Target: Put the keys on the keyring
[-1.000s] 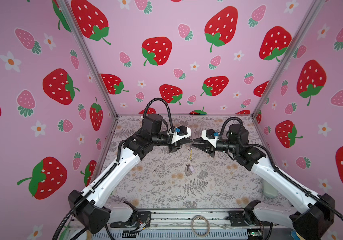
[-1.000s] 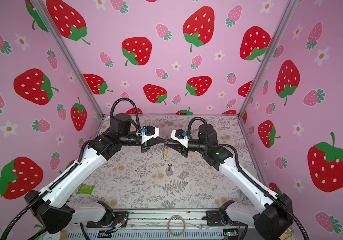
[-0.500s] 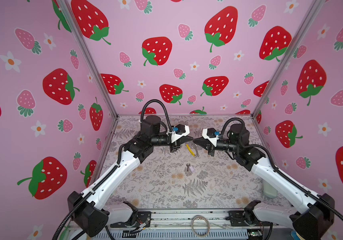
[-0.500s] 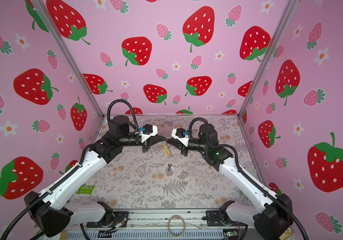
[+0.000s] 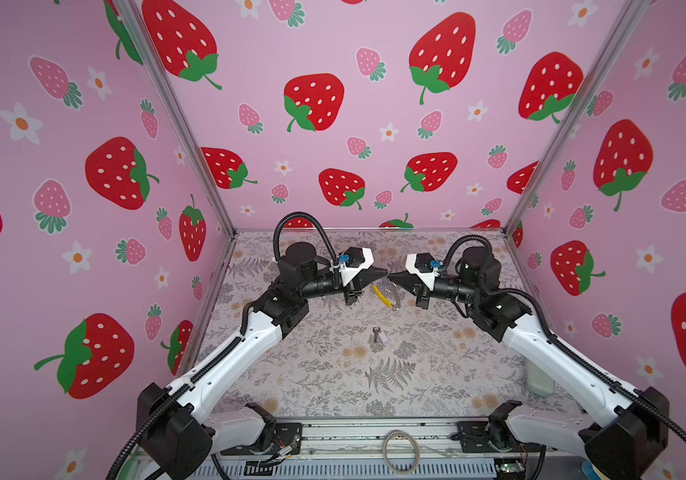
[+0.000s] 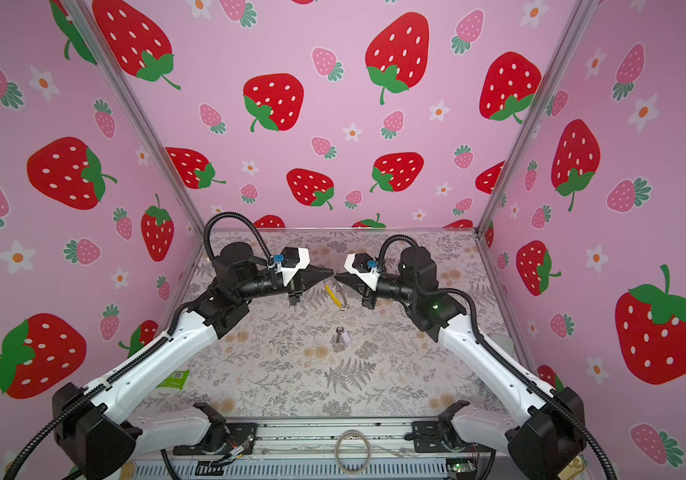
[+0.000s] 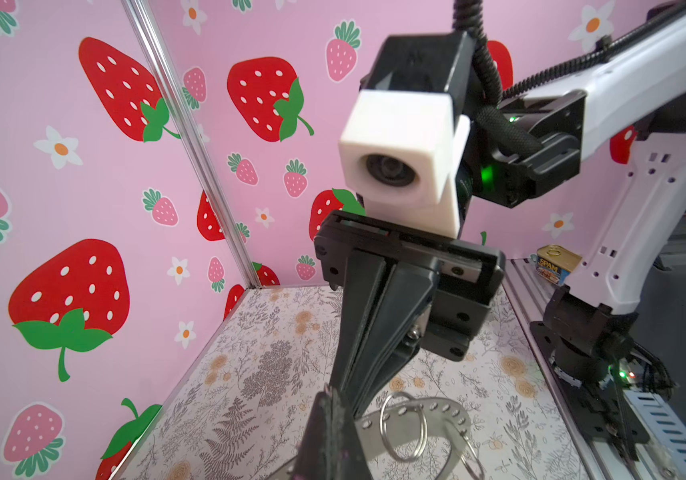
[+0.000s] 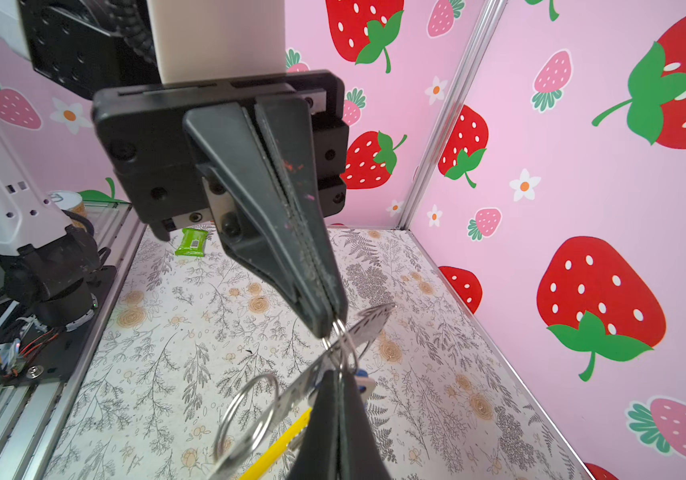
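Two grippers meet tip to tip above the back half of the floral table (image 5: 333,374), and the keyring (image 5: 379,291) hangs in the air directly under that meeting point. Its yellow section slants downward, with the grey band and small metal loops dangling beside it. The left gripper (image 5: 384,273) has its jaws pressed together on one small wire loop of the keyring, which we see most plainly from the right wrist view. The right gripper (image 5: 389,275) is likewise clamped tight, biting the keyring (image 8: 370,324) at its perforated grey band just next to the left one's hold, though we cannot tell exactly which part sits between its tips. A blue tag (image 8: 365,384) peeps out just beside the right gripper's fingers, against the band. We cannot make out the key that goes with it. The lilac-tagged key (image 5: 378,334) lies flat on the table, nearer the front than both grippers and touching neither. Farther out, we see a plain pale hoop (image 5: 401,451) resting on the front rail and a green packet (image 6: 175,378) by the left arm's side.
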`<state>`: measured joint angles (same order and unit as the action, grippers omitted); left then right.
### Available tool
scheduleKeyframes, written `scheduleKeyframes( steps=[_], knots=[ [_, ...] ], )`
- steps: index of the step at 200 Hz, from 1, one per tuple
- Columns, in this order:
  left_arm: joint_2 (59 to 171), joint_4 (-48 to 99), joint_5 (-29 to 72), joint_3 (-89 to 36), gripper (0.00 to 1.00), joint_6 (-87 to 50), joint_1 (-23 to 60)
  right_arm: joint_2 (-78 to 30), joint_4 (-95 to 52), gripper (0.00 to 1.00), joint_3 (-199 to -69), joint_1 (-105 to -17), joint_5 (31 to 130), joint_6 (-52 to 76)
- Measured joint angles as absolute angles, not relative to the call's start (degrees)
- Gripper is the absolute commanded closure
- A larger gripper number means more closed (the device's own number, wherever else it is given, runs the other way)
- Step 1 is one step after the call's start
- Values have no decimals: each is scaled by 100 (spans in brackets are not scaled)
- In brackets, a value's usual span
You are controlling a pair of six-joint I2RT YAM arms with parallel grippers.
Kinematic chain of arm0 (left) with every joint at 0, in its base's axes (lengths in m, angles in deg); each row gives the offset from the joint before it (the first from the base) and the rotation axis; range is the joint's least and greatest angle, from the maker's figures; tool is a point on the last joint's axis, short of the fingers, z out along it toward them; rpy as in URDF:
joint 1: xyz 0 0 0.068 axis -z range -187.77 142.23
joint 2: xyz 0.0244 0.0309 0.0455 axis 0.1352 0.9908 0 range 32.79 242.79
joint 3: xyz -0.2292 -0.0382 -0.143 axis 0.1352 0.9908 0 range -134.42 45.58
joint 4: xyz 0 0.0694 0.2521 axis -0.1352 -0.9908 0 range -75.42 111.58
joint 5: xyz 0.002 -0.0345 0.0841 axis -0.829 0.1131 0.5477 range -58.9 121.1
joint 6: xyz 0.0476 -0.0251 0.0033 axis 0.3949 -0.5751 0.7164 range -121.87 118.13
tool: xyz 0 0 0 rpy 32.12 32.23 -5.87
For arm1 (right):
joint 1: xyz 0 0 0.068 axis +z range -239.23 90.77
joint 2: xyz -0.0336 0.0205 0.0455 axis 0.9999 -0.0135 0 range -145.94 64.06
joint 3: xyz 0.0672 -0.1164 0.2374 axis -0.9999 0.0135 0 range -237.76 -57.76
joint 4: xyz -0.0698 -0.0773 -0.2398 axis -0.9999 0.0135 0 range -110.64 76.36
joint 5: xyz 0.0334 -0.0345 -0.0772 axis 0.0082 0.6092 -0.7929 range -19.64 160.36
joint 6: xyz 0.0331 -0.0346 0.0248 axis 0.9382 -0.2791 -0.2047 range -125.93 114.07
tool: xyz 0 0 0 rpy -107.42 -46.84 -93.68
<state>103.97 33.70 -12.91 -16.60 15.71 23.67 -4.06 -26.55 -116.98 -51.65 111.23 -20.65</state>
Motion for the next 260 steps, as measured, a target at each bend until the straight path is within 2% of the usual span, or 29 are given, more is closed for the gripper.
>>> scheduleKeyframes(
  steps=[63, 86, 120, 144, 167, 225, 260],
  knots=[
    [10397, 4476, -592, -1181, 100, 1280, 2638, -406, -2756, 96, -11698, -5145, 10773, -2058],
    [10403, 4862, -161, -1004, 100, 1283, 2794, -406, -2791, 93, -11694, -5116, 10561, -2052],
    [10478, 5496, 352, -814, 100, 1270, 3014, -406, -2876, 83, -11676, -5018, 10216, -1940],
    [10552, 5846, 503, -685, 100, 1154, 3052, -366, -2900, 81, -11637, -4994, 10014, -1901],
    [10565, 5905, 505, -652, 100, 1088, 3043, -242, -2909, 77, -11595, -5042, 9881, -1907],
    [10574, 6281, 51, -628, 100, 531, 2776, 145, -2924, 76, -11512, -5462, 9990, -1920],
    [10755, 6674, -417, -628, 100, 105, 2634, 171, -2924, 77, -11514, -5744, 10452, -1833]
  ],
)
